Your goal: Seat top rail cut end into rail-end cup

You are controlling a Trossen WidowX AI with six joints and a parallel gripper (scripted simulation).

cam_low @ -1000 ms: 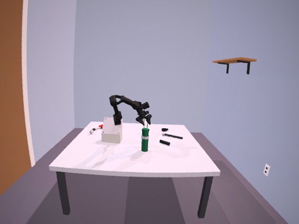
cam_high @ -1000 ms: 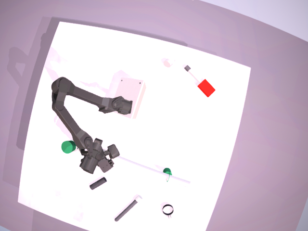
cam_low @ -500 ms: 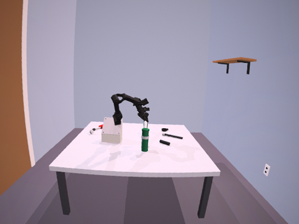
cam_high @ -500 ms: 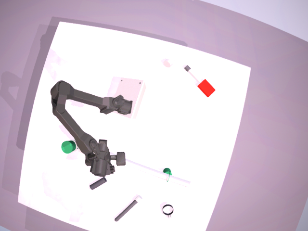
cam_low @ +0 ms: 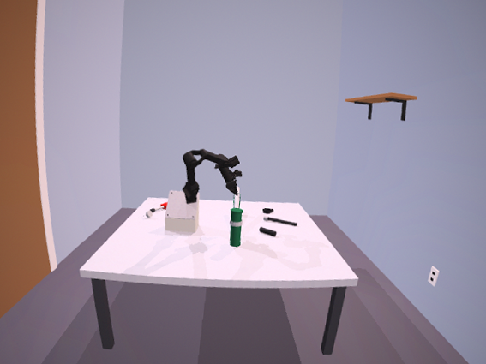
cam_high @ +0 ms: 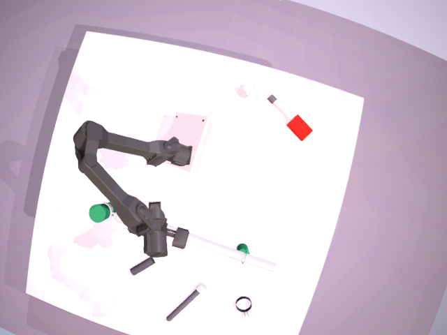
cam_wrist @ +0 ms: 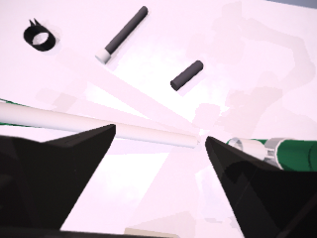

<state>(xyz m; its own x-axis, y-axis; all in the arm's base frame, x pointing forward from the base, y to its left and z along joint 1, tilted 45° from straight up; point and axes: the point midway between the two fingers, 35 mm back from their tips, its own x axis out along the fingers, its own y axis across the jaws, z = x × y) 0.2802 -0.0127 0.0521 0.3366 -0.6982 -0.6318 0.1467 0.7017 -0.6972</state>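
The white rail runs through the green loop cap on the small post. Its cut end stands apart from the rail-end cup, with a gap between them in the wrist view. The cup's open mouth faces the rail. The brace band sits just below the cap of the big green post. My gripper is wide open and holds nothing. In the wrist view its fingertips appear on either side of the rail's cut end; contact cannot be told.
A short dark cylinder, a dark rod with a pale end and a black ring clamp lie beyond the rail. The pale base box and a red block are on the other side.
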